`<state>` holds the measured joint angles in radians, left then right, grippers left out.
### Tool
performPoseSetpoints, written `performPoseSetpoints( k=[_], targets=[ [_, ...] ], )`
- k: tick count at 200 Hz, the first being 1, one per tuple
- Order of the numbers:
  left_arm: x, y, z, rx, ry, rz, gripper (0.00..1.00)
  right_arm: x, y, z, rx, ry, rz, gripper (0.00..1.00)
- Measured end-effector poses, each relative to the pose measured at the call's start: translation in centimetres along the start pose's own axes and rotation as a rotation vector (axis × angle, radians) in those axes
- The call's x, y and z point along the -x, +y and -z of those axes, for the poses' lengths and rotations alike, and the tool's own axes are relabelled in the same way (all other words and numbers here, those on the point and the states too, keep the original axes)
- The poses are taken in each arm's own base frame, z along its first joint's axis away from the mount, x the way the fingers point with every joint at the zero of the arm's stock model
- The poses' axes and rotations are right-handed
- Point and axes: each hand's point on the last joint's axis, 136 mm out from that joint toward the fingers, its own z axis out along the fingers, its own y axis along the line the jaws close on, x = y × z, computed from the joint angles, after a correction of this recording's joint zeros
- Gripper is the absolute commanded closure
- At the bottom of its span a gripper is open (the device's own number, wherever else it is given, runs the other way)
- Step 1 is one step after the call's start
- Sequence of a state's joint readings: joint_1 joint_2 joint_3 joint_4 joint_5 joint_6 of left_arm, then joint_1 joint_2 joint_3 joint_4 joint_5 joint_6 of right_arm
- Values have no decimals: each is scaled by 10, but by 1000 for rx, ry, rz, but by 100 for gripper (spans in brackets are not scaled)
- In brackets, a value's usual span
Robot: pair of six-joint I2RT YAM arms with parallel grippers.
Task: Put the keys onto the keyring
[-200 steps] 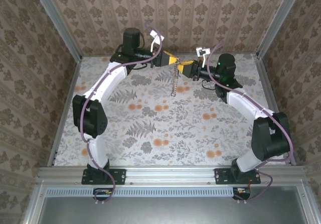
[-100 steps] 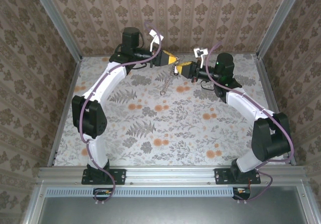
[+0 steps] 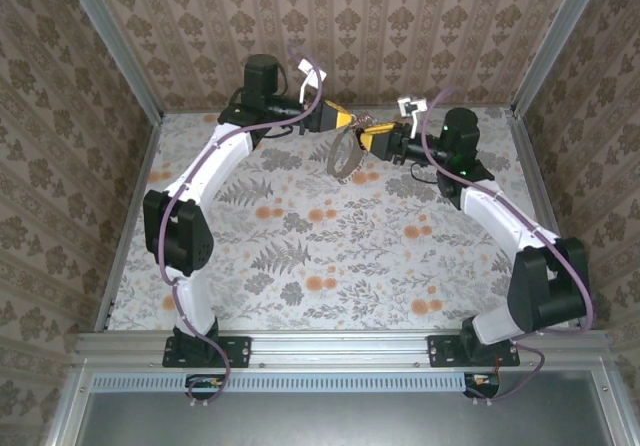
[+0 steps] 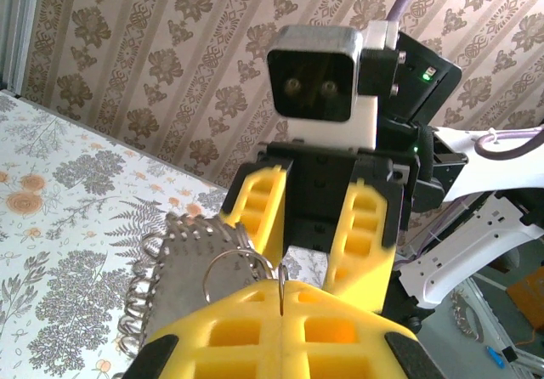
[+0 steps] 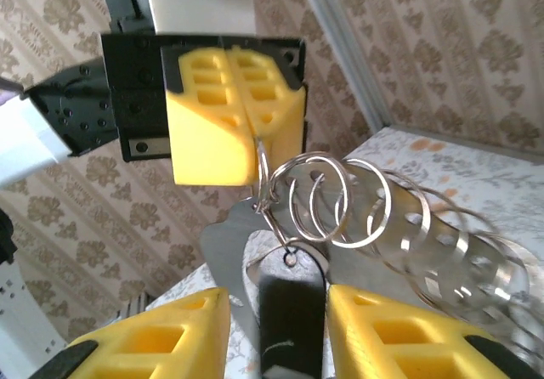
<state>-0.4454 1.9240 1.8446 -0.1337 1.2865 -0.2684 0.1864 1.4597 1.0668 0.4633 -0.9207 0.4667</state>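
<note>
The keyring (image 3: 345, 154) is a grey metal band loop carrying several wire rings (image 5: 357, 200). It hangs in the air at the back of the table. My left gripper (image 3: 342, 120) is shut, pinching one thin wire ring at the seam of its yellow jaws (image 4: 280, 287). The band (image 4: 191, 268) hangs to the left of them. A key (image 5: 291, 311) with a black oblong head hangs by its hole from a ring. My right gripper (image 3: 368, 138) faces the left one and is open. Its fingers (image 5: 161, 341) stand on either side of the key's head with gaps showing.
The floral tabletop (image 3: 330, 256) lies below both grippers. Patterned walls (image 3: 380, 26) and metal frame posts (image 3: 110, 41) enclose the back and sides. The left gripper's jaws (image 5: 246, 128) sit just above the right gripper's fingers.
The right gripper's jaws have parted from the key. The keyring, hanging like a narrow chain earlier, has swung and now shows as a round loop. The left gripper has held still.
</note>
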Motion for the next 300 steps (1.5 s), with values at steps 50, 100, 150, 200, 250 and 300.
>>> performPoseSetpoints(
  k=[50, 100, 150, 200, 250, 300],
  targets=[
    [0, 0, 0, 0, 0, 0, 100, 21, 6, 8, -9, -68, -16, 69],
    [0, 0, 0, 0, 0, 1, 100, 35, 1, -5, 17, -98, -56, 78],
    [-1, 1, 0, 4, -1, 2, 100, 25, -1, -26, 51, -72, -107, 91],
    [-1, 6, 3, 21, -12, 4, 100, -8, 4, -37, 64, -28, -151, 91],
    [1, 7, 0, 26, -20, -8, 100, -32, 14, -44, 93, 6, -195, 91],
    [-1, 9, -1, 30, -21, 1, 100, -20, 13, -19, 54, -37, -173, 90]
  ],
)
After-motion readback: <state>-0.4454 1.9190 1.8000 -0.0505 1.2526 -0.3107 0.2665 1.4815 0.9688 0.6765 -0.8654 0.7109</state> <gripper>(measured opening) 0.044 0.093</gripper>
